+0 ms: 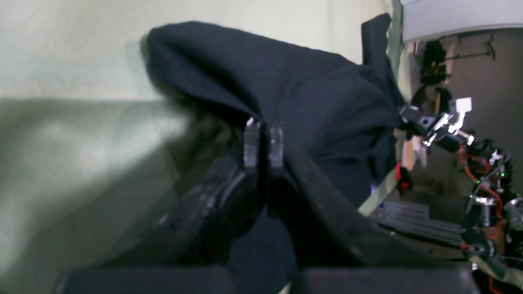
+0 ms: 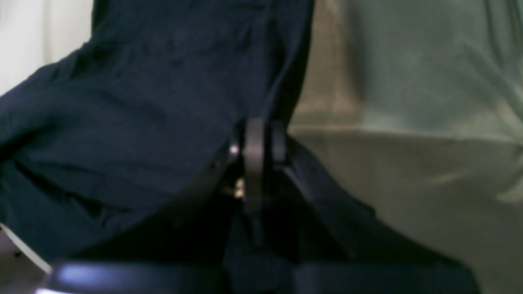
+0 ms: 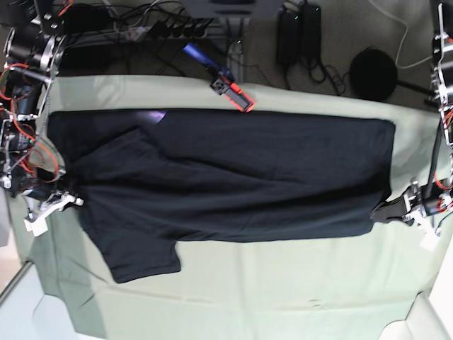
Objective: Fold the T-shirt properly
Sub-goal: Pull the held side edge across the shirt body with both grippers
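Observation:
The black T-shirt (image 3: 233,177) lies stretched across the table in the base view, with one sleeve (image 3: 141,258) sticking out toward the near edge at the left. My left gripper (image 3: 386,210) pinches the shirt's right end. In the left wrist view that gripper (image 1: 264,139) is shut on a raised fold of the T-shirt (image 1: 310,94). My right gripper (image 3: 71,193) holds the shirt's left end. In the right wrist view it (image 2: 265,143) is shut on the dark T-shirt (image 2: 143,114), which drapes off to the left.
A pale green cloth sheet (image 3: 283,290) covers the table under the shirt. Behind the far edge lie a round black disc (image 3: 373,74), a red-and-black tool (image 3: 231,88) and tangled cables (image 3: 156,28). The other arm (image 1: 449,126) shows at the right of the left wrist view.

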Controlling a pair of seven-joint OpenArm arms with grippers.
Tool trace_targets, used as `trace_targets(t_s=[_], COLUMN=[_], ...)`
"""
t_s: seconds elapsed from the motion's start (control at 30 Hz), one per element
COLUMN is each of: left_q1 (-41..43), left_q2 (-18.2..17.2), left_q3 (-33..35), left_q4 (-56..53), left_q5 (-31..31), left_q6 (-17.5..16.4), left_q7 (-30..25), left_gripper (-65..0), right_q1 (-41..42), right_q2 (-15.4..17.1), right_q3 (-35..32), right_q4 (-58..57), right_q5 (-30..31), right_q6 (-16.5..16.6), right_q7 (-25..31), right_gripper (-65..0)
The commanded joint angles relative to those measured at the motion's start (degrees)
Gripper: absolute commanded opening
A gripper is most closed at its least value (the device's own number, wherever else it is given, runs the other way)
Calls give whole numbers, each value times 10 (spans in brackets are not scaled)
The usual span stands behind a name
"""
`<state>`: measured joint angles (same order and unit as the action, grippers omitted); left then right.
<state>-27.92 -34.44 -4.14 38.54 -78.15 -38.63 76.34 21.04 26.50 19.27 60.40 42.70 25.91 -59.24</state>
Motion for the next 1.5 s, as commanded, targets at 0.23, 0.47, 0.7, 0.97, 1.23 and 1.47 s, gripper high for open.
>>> trace_targets(t_s=[0.23, 0.47, 0.7, 0.97, 1.23, 1.47], left_q1=[12, 63, 81, 81, 81, 81], left_q2=[-29, -38, -38, -38, -38, -38], left_q3=[-3, -3, -3, -3, -3, -3], left_q4=[24, 107, 129, 129, 129, 129], left_q5=[-69, -69, -69, -67, -56, -56], left_q6=[-14, -14, -14, -14, -14, -14], left_q7=[37, 37, 37, 36, 23, 23], left_gripper=[-650, -650, -650, -650, -650, -650], right_q1=[-40, -72, -82, -82, -77, -19], right_q2=[14, 14, 14, 14, 14, 14], right_q3=[3, 3, 3, 3, 3, 31], right_q4=[71, 90, 92, 92, 93, 92], right_q5=[11, 11, 10, -3, -8, -17], right_q6=[40, 40, 40, 40, 39, 39], right_q7=[1, 0, 0, -1, 12, 30], right_gripper=[-650, -650, -650, -650, -341, -340])
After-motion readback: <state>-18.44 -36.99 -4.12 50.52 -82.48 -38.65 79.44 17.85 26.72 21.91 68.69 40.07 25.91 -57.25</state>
